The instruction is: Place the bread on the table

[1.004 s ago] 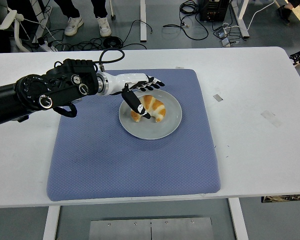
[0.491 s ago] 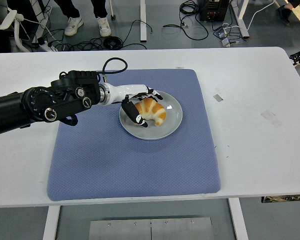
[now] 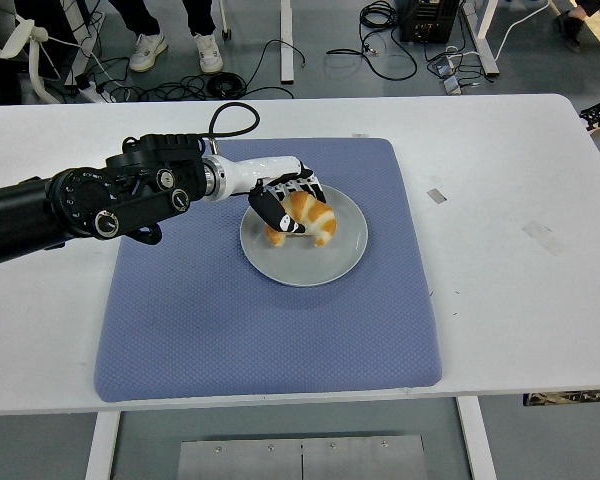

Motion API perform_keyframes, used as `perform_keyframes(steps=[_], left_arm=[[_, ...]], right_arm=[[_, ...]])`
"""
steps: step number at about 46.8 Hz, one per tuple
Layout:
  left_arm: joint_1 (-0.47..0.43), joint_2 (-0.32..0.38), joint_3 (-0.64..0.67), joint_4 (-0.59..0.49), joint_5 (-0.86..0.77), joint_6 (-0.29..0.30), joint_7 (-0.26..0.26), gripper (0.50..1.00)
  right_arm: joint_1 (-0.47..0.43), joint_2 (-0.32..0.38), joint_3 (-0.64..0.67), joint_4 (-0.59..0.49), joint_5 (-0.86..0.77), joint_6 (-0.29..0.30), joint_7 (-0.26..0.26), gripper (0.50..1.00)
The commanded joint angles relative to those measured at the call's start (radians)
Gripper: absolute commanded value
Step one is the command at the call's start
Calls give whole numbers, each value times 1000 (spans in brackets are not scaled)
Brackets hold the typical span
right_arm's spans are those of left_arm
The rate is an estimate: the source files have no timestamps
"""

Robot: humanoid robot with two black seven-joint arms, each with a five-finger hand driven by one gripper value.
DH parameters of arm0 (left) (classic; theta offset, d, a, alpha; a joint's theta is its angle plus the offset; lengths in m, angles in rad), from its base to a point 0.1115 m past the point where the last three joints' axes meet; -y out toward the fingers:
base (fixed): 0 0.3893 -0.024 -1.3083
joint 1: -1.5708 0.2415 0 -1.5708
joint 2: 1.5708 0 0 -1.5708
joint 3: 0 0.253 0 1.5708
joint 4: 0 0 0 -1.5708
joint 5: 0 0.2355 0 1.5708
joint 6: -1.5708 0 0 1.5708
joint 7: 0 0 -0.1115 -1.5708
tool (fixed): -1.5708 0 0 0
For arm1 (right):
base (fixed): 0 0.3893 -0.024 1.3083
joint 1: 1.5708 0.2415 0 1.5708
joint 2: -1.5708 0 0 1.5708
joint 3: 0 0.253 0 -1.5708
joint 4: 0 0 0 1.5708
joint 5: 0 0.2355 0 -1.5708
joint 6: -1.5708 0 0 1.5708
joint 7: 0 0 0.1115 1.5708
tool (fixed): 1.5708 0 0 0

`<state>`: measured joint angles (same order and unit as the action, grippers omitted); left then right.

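Observation:
A golden croissant [image 3: 310, 215] lies on a grey round plate [image 3: 330, 260] on the blue mat [image 3: 260, 320]. My left hand [image 3: 285, 203] reaches in from the left and its fingers are curled around the croissant's left end, thumb in front, the other fingers over the top. The bread rests on the plate. The right arm is out of view.
The white table [image 3: 520, 200] shows bare surface right of the mat, with small tape marks [image 3: 435, 195]. People's feet and cables lie on the floor beyond the far edge.
My left hand moved in over the croissant and closed its fingers on it. The plate shifted slightly to the right.

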<state>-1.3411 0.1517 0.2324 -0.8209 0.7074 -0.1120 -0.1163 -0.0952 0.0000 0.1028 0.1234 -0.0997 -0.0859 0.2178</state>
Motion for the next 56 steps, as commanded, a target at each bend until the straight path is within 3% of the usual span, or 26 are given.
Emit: perform_keyframes(steps=[1, 29, 56], left_arm=[[-9, 2, 1, 0, 0, -2, 0, 501], [-19, 19, 5, 9, 3, -3, -5, 500], [-16, 137, 2, 19, 0, -6, -13, 500]], right_arm=[[0, 0, 0, 1, 0, 0, 0, 1000], [0, 0, 0, 1, 0, 0, 0, 1000], [0, 0, 0, -1, 0, 0, 0, 1000]])
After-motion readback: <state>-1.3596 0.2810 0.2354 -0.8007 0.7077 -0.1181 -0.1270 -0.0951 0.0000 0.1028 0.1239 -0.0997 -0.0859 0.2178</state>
